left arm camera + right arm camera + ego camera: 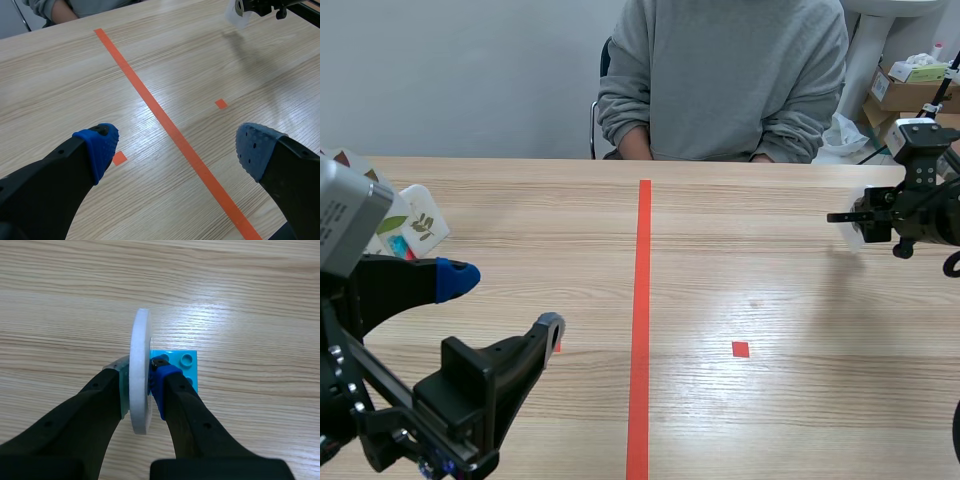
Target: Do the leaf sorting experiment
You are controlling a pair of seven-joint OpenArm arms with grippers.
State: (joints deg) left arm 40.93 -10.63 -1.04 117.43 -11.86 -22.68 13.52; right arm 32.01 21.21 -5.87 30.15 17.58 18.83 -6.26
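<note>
My right gripper (857,220) hangs above the table's right side, shut on a white disc (851,226). In the right wrist view the disc (140,365) stands on edge, pressed between the two pads of the gripper (142,376). A cyan studded plate (182,365) shows against the disc's far face; I cannot tell if it is joined to the disc. Several white cards with leaf pictures (416,224) lie at the table's left edge. My left gripper (502,302) is open above the near left of the table with nothing between its fingers (97,147).
A person in a grey sweatshirt (720,80) sits across the table, hands near the far edge. An orange-red tape line (642,320) runs down the middle, with a small tape square (740,349) to its right. Cardboard boxes (910,85) stand behind, at the right.
</note>
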